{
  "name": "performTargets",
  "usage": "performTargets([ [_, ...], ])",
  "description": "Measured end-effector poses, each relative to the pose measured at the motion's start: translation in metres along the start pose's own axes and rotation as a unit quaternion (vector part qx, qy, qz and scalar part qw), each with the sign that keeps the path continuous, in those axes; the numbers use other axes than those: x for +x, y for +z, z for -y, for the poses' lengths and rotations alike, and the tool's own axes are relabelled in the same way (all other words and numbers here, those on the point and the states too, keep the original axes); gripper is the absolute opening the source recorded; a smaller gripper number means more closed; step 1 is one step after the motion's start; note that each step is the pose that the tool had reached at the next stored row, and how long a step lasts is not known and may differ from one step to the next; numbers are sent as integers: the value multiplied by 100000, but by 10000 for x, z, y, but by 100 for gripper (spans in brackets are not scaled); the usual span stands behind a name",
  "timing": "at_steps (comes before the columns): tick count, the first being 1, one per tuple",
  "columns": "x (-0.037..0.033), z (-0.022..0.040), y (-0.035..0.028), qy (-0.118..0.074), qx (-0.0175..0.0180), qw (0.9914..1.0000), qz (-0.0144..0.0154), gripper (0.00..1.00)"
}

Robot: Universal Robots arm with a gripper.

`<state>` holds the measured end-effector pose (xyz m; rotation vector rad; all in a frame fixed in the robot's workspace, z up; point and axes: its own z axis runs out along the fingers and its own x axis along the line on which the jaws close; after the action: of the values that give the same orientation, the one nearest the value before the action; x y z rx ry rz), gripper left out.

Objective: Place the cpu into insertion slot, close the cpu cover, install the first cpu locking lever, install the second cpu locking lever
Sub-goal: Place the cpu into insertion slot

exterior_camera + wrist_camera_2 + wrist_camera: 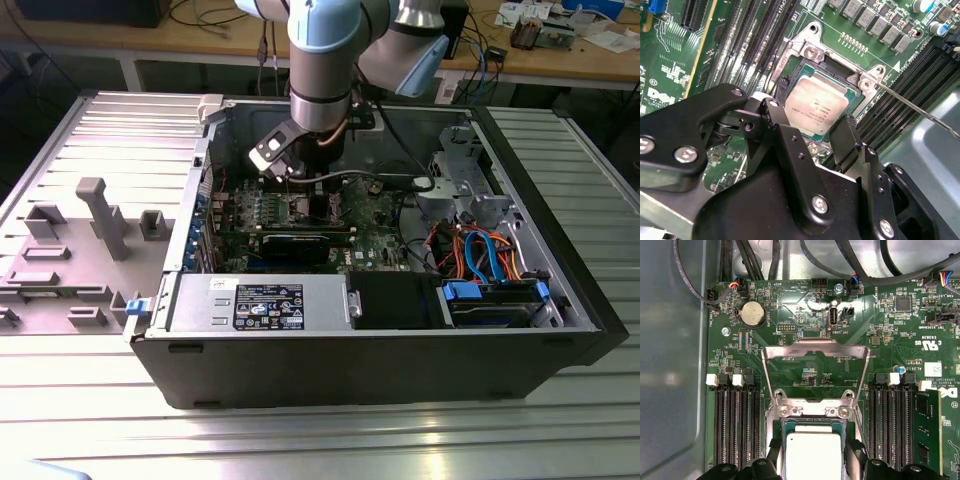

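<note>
The cpu (pixel 816 102) is a silver-grey square chip with a green rim, lying flat in the insertion slot (pixel 837 75), a dark square socket on the green board. My gripper (pixel 812 120) reaches down over it, one black finger (pixel 776 117) against each of two opposite edges. In the first wrist view the cpu (pixel 812 457) sits between the same fingers (pixel 854 452). The cpu cover (pixel 815 349), a thin silver frame with a large cut-out, is flipped back and stands raised from its hinge. A thin locking lever (pixel 920 112) sticks out from one socket corner. In the exterior view the gripper (pixel 315 185) is low inside the case.
Long black memory slots (pixel 735 425) flank the socket on both sides. The open computer case (pixel 380 370) holds a power-supply box (pixel 265 300), a black expansion card (pixel 295 240) and orange and blue cables (pixel 480 250). Grey fixtures (pixel 100 215) stand on the exterior view's left.
</note>
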<state>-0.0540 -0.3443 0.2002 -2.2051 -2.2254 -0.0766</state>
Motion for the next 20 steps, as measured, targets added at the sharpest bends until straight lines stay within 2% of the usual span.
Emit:
performTargets([
  [10, 5, -4, -122, -9, 110, 100000, 21, 61],
  [12, 6, -6, -156, -8, 182, 100000, 44, 47],
  [14, 7, -7, -175, -17, 231, 100000, 143, 47],
  [17, 8, -8, -197, -29, 270, 99999, 205, 29],
  [18, 9, -9, -201, -32, 289, 99999, 236, 29],
  [20, 9, -10, -206, -30, 312, 99999, 345, 16],
])
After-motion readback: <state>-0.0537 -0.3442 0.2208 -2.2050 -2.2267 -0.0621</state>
